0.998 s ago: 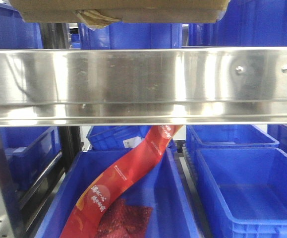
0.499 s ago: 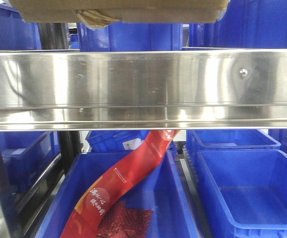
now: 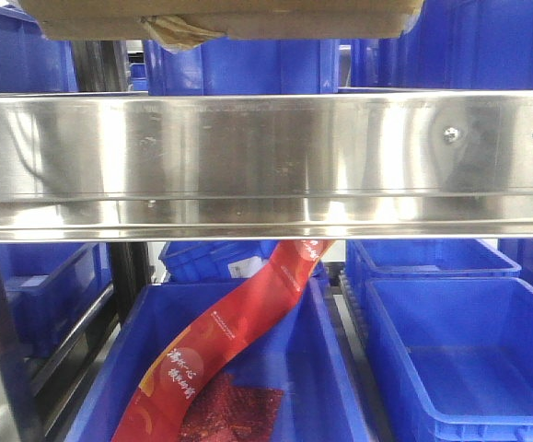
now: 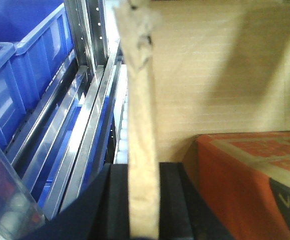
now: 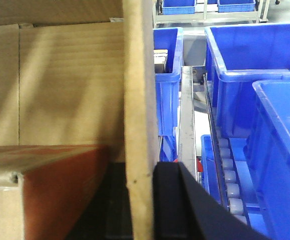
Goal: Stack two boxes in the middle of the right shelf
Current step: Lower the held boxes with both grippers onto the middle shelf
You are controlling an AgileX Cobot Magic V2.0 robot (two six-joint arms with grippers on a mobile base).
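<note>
A tan cardboard box (image 3: 220, 17) hangs at the top of the front view, above the shiny steel shelf rail (image 3: 266, 157). My left gripper (image 4: 143, 200) is shut on the box's left wall (image 4: 139, 125), black pads on both sides of the edge. On the opposite wall (image 5: 137, 100), my right gripper (image 5: 139, 200) is shut the same way. An orange-red carton (image 4: 250, 170) lies inside the box and also shows in the right wrist view as the carton (image 5: 59, 190). The box's top and most of its sides are out of the front view.
Blue plastic bins (image 3: 459, 350) stand below the rail, one holding a red printed strip (image 3: 238, 322). More blue bins (image 3: 248, 64) stand behind the rail. Steel uprights (image 4: 92, 30) and blue bins flank the box on the left, a roller track (image 5: 230, 185) and bins on the right.
The rail sits slightly lower in the front view and its rivets have shifted right. The box at the top edge has barely moved, and both grips are unchanged.
</note>
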